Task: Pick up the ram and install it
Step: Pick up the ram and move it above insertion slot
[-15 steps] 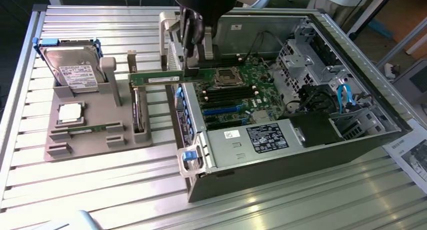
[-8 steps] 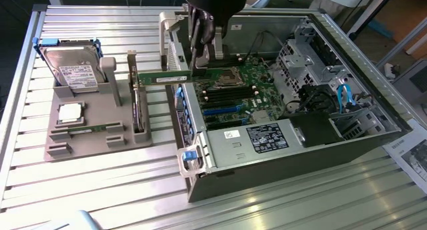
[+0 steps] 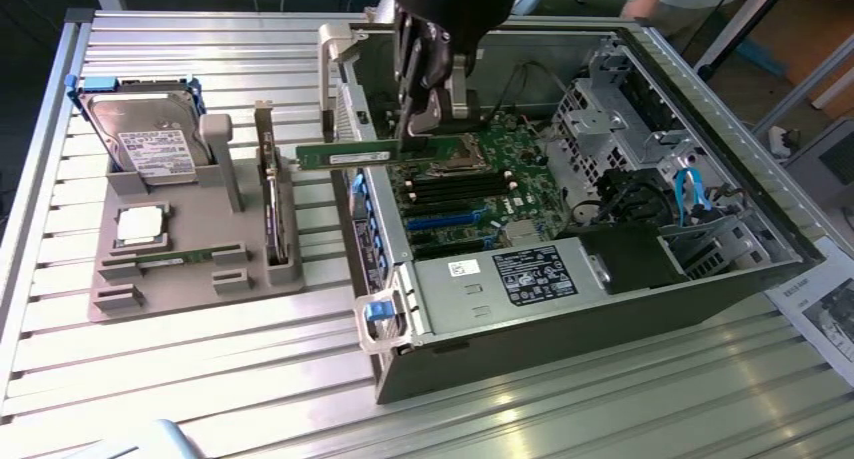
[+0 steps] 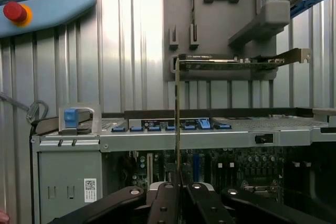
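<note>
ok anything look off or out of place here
Nothing looks spilled or broken. The one part not in its place is the ram. It is clamped in the pincer, level, above the edge of the open case, and not seated in a slot.

On the bench [image 3: 200, 379], in the exterior view, the holder [image 3: 200, 269] sits at nine o'clock of the open computer case [image 3: 561, 329]. On the holder, the hard drive [image 3: 147, 139] stands at twelve o'clock of the processor chip [image 3: 140, 224], and the card [image 3: 274, 209] at three. The ram [image 3: 344, 155], in the gripper [image 3: 416, 129], hangs above the case's nine-o'clock wall, with the motherboard [image 3: 501, 179] at its four o'clock.
</note>
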You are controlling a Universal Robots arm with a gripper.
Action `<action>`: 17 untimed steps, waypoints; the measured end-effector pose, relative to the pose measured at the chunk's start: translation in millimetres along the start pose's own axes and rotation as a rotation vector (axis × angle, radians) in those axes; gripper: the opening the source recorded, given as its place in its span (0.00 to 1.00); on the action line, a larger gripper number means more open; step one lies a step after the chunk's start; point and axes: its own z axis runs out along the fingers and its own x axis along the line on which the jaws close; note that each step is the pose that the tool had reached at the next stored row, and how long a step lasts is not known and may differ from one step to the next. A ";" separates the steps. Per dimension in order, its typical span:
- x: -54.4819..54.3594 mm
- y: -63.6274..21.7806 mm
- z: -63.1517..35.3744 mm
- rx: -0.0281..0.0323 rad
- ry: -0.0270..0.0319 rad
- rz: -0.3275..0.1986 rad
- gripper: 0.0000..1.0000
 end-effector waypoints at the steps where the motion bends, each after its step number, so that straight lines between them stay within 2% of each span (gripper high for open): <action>1: 0.2 -1.4 -0.1 0.0000 0.0000 0.000 0.12; 6: 1.4 -12.2 -0.4 -0.0001 -0.0011 0.000 0.12; 17: 2.9 -31.7 -1.1 -0.0003 -0.0086 0.000 0.12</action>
